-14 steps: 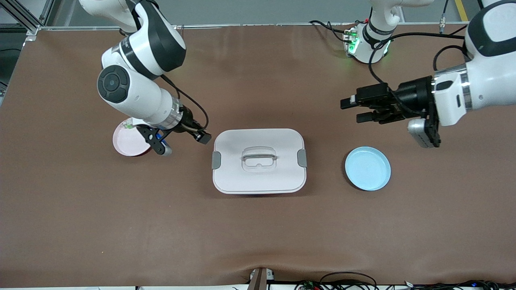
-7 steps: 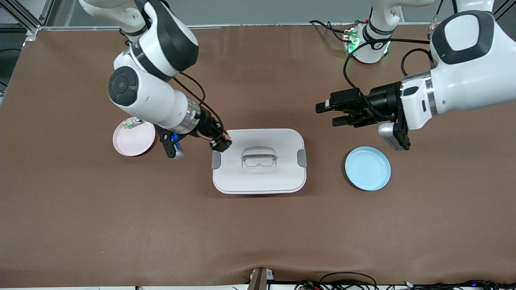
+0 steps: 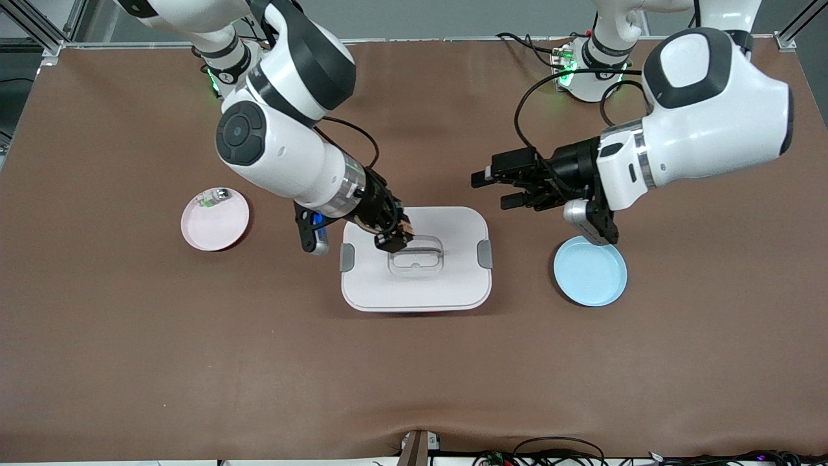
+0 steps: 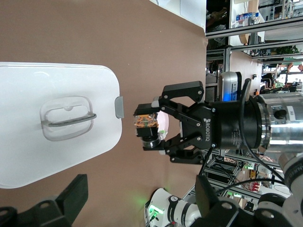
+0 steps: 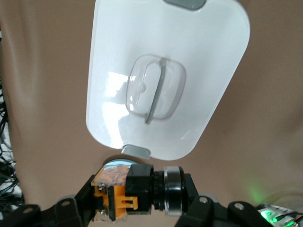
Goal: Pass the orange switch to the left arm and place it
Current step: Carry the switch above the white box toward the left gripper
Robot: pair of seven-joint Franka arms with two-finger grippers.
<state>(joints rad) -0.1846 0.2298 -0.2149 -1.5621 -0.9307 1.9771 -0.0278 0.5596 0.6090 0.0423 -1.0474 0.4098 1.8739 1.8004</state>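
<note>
The white box (image 3: 432, 285) stands mid-table. My right gripper (image 3: 393, 238) is shut on the orange switch (image 3: 404, 229) and holds it over the box lid, beside the recessed handle. In the right wrist view the black and orange switch (image 5: 135, 194) lies crosswise between the fingers, with the box (image 5: 199, 71) below. My left gripper (image 3: 493, 190) is open and empty, over the table next to the box's corner toward the left arm's end. The left wrist view shows the box (image 4: 28, 156), the switch (image 4: 144, 124) and my own open fingers (image 4: 71, 198).
A pink plate (image 3: 213, 226) with a small silvery-green part (image 3: 211, 197) lies toward the right arm's end. A blue plate (image 3: 590, 272) lies toward the left arm's end, beside the box.
My right gripper has carried the switch from the pink plate to over the box lid. My left gripper has moved toward the box, still open.
</note>
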